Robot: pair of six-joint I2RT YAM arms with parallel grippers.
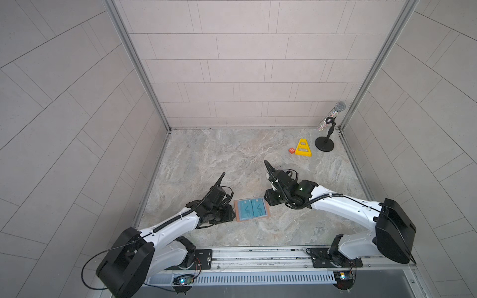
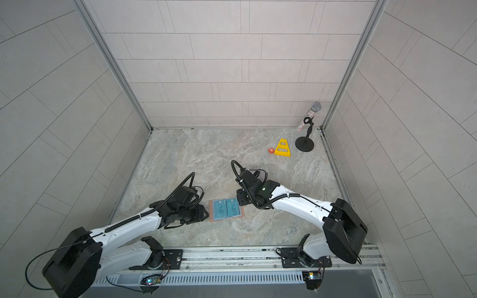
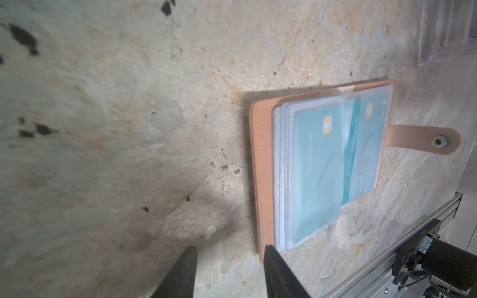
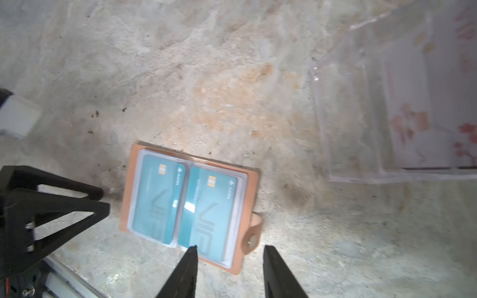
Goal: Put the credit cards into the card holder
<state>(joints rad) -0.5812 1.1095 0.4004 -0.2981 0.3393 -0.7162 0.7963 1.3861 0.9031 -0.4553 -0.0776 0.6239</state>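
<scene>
You have a glittery microphone [image 1: 332, 116] on a black stand [image 1: 324, 144], with a yellow triangular frame [image 1: 303, 149] and small orange block [image 1: 292, 150] nearby.

- card holder [image 4: 125, 201] lies open on the marbled table [image 4: 232, 77], two teal VIP cards [image 4: 154, 198] in its sleeves
- right gripper [image 4: 229, 247], jaws apart, empty, beside its snap tab [image 4: 254, 232]
- clear acrylic stand [image 4: 361, 129] apart

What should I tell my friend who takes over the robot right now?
Left gripper: open, empty, beside the card holder.
Right gripper: open, empty, at the holder's opposite side.
The holder lies open on the table, with two teal VIP cards in its facing sleeves.
Done: those two cards.
Left: the clear stand seems to hold pale cards, though they are blurred. Check them, then sleeve them.
</scene>
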